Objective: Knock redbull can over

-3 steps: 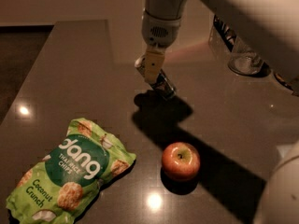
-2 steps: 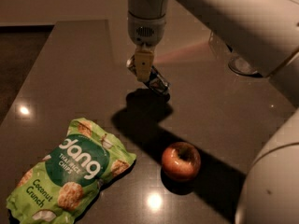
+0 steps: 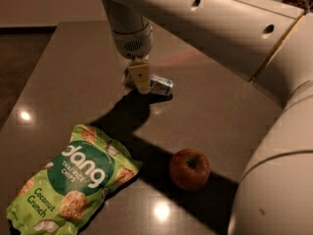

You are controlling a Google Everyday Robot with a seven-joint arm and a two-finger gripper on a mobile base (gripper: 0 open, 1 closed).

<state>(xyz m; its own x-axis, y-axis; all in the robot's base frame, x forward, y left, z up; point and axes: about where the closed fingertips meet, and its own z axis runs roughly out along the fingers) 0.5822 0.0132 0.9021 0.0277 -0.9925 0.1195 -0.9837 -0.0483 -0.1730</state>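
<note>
The redbull can (image 3: 160, 84) is a small silver-and-blue can. It lies on its side on the dark table (image 3: 68, 72), its end pointing right. My gripper (image 3: 140, 78) hangs straight down from the wrist (image 3: 129, 38). It is across the can's middle and hides part of the can. I cannot tell whether it touches the can. The arm's shadow falls on the table just in front of the can.
A green Dang coconut chips bag (image 3: 73, 180) lies flat at the front left. A red apple (image 3: 190, 169) sits at the front middle. My white arm (image 3: 234, 33) fills the top and right of the view. The table's left edge (image 3: 27, 82) runs diagonally.
The gripper has moved left and the arm has swung closer, so it fills more of the view. The glass jar at the back right is now hidden behind the arm.
</note>
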